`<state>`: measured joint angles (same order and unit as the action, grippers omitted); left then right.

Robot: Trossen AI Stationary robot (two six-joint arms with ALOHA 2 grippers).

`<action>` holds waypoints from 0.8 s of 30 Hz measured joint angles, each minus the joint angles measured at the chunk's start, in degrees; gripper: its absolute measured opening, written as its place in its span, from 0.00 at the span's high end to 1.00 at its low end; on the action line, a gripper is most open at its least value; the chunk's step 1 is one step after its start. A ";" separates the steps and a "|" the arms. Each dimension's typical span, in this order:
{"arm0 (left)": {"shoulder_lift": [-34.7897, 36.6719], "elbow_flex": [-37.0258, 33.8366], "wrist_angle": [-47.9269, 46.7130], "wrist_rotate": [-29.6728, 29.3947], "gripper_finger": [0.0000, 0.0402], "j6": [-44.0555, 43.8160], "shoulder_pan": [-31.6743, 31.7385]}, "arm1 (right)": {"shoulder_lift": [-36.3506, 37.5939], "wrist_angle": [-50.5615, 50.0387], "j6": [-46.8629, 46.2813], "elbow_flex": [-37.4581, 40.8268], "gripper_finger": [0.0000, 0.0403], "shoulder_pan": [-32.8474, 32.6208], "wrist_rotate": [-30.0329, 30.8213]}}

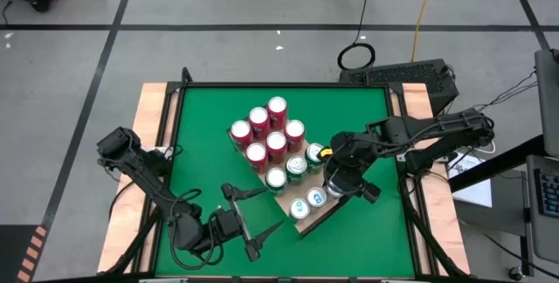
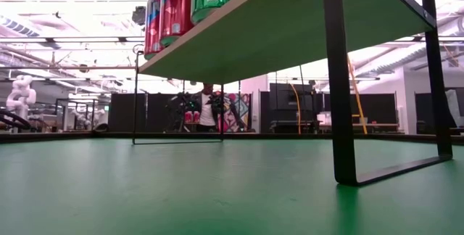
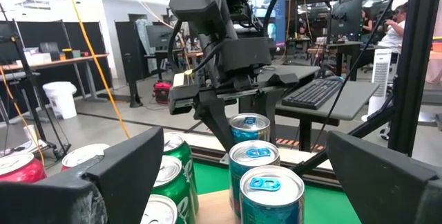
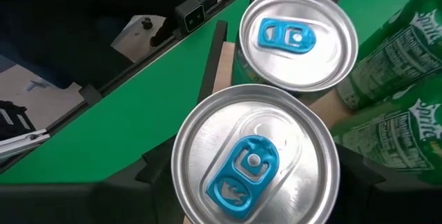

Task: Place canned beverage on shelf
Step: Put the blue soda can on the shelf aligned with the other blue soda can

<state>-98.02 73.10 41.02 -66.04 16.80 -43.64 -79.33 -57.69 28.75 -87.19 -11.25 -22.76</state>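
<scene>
Left gripper [image 1: 247,222] spread wide, empty, near edge of green table [image 1: 201,143] | right gripper [image 1: 335,188] clasps teal-tabbed silver can [image 4: 255,155] standing on light wood-grain shelf board [image 1: 307,224]; not yet let go | beyond: teal, green, red cans [image 1: 266,134] already shelved; placing looks almost complete

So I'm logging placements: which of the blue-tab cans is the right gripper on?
The blue-tab can farthest from the left gripper, between the right gripper fingers. The other two stand free at the shelf end, toward the left gripper.
</scene>
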 joint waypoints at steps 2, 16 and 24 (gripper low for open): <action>0.00 0.00 0.02 0.00 0.01 -0.01 0.00 | 0.00 0.77 0.02 0.63 0.42 0.00 -0.01; 0.00 0.00 0.02 0.00 0.01 -0.04 0.00 | 0.09 2.25 -1.20 2.72 0.42 0.00 -0.07; 0.00 0.00 0.02 0.00 0.01 -0.02 0.00 | 0.04 2.95 -1.14 2.81 0.42 0.00 -0.04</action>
<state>-98.02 73.10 41.04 -66.04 16.78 -43.64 -79.29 -54.74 27.62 -84.38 -11.25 -22.81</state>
